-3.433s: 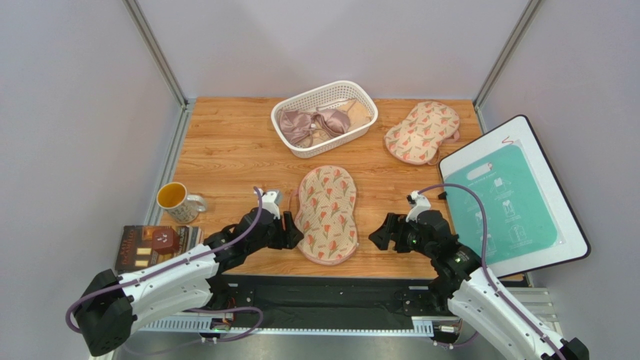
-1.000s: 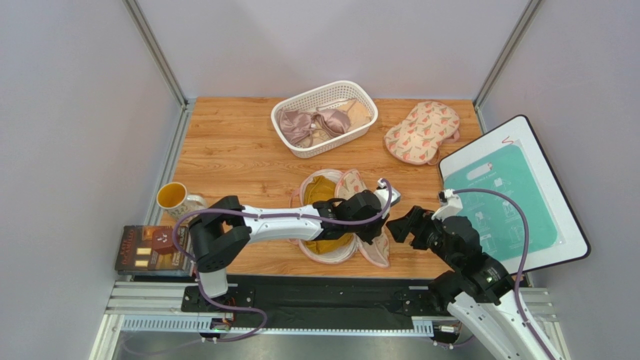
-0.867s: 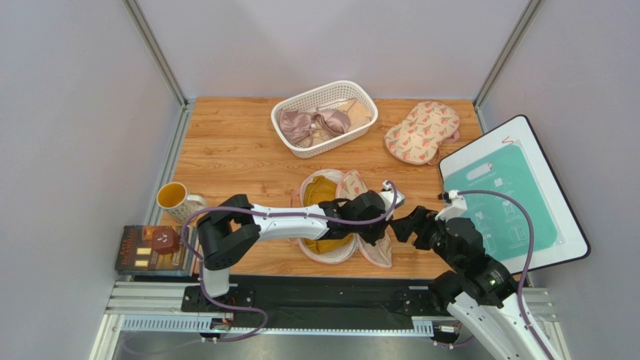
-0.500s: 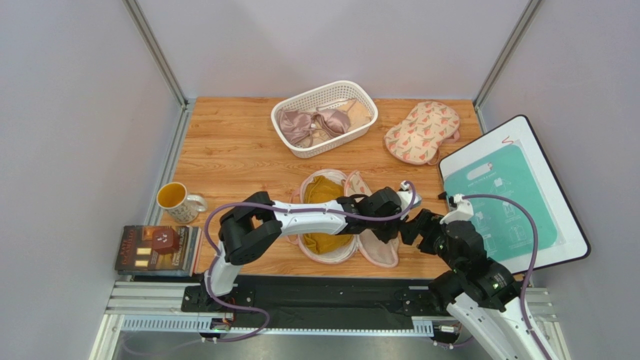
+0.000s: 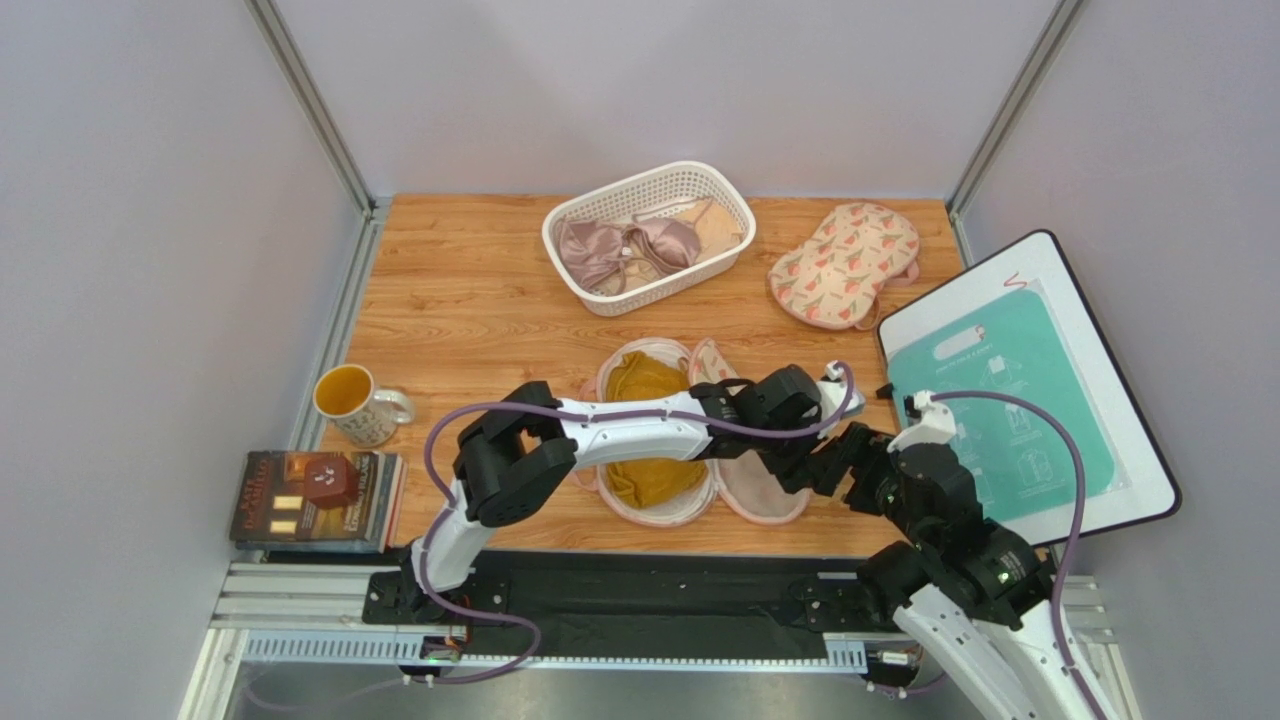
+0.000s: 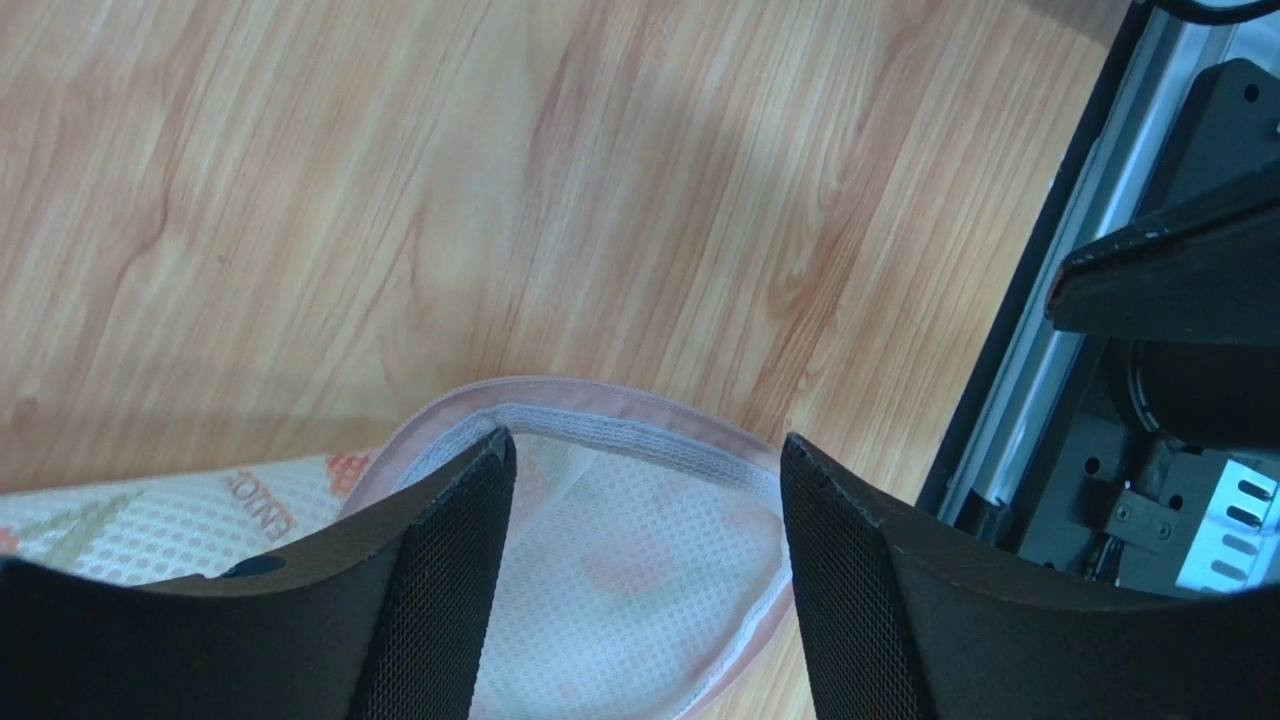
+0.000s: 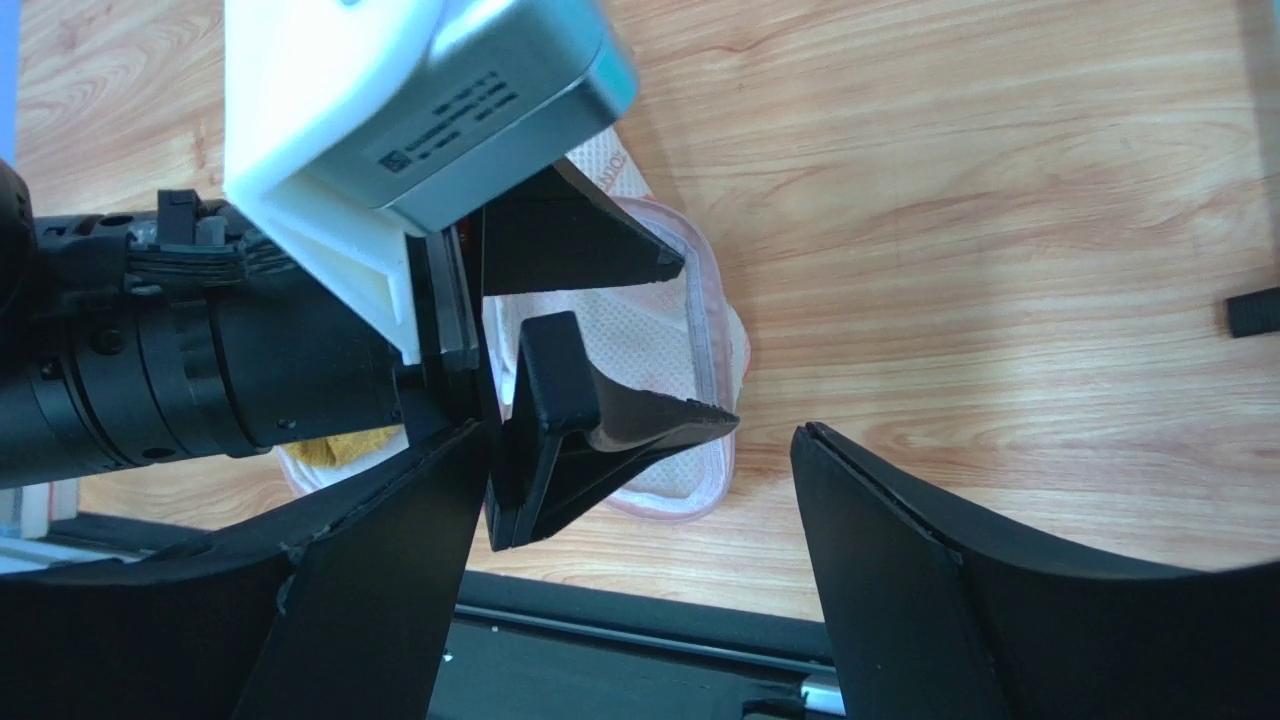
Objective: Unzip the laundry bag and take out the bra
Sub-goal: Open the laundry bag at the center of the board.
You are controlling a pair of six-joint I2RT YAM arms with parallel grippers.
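Both wide, empty, crowding right side of laundry bag [image 5: 759, 483]: left end effector [image 6: 646, 450], right end effector [image 7: 643, 443]; possible collision, or bag folding over bra [image 5: 657, 458].

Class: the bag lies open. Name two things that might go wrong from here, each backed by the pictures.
1. The left gripper and right gripper hang close together over the open laundry bag; they may collide.
2. The left arm crosses over the bra, so a grasp by the right gripper may snag it.

Wooden table [image 5: 451, 270] boxed by plain grey walls [image 5: 676, 75]; metal corner posts [image 5: 311, 105]; even light.
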